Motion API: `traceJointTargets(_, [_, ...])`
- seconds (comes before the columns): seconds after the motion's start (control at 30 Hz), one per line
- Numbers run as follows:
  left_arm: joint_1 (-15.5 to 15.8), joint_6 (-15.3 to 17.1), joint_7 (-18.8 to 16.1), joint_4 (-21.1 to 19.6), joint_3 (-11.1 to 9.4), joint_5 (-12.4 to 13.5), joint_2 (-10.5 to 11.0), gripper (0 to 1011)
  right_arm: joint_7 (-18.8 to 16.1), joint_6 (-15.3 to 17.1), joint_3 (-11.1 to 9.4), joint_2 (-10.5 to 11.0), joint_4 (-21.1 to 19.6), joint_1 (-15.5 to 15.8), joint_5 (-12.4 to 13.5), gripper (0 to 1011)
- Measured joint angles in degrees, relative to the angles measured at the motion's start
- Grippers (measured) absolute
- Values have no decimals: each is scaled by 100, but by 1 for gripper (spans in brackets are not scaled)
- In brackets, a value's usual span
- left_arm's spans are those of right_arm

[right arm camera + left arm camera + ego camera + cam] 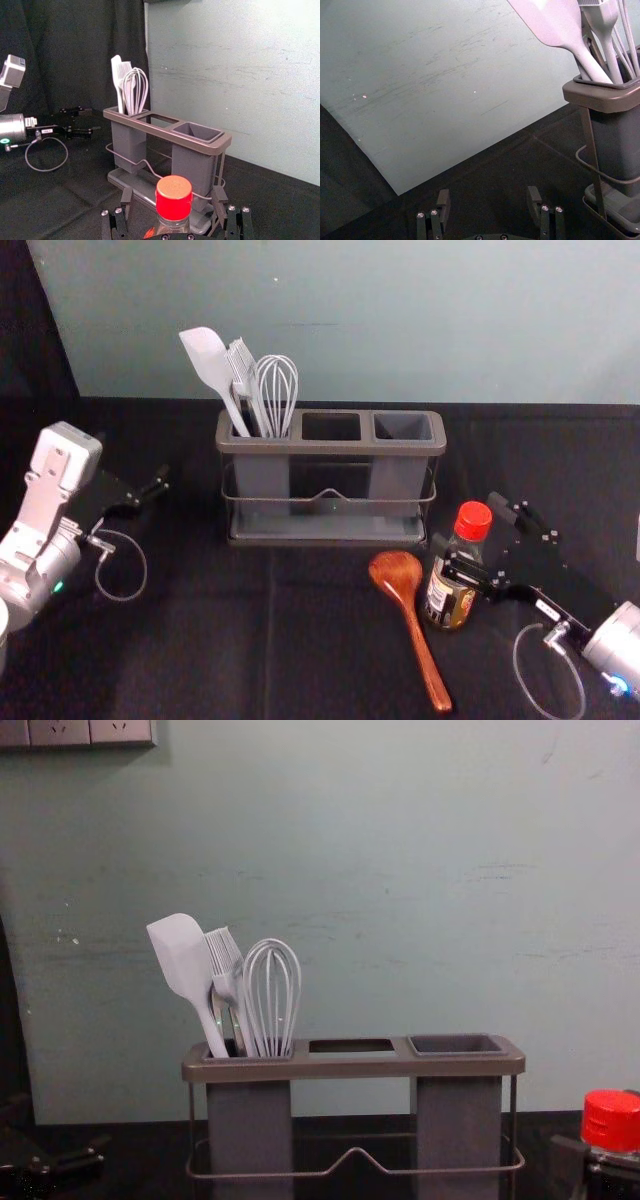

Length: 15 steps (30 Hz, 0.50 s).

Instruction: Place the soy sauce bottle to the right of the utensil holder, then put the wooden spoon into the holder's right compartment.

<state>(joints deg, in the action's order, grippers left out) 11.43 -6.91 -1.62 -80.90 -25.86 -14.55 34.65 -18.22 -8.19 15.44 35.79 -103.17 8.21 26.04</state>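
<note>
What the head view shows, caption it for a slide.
Right gripper open around the soy sauce bottle, wooden spoon alongside, utensil holder behind.

I can see the right end effector (467,524) with its fingers (127,195) spread, one on each side of the soy sauce bottle (174,200), a gap showing beside the red cap. Beyond stands the utensil holder (162,131): a spatula (116,75), a brush (125,68) and a whisk (135,95) lean upright in its left compartment (128,145), then a middle opening, then the right compartment (192,167). Off to the left, well apart from the holder, is the left end effector (150,488) above the dark tabletop (55,200). A black curtain (65,45) and pale wall (235,65) stand at the far side.
</note>
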Motion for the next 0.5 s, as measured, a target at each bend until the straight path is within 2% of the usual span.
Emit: traceJointTargets(0.5, [0,0,0,0,0,0,0,1005,-133,236,-94,-192,52,-77,-157,1003])
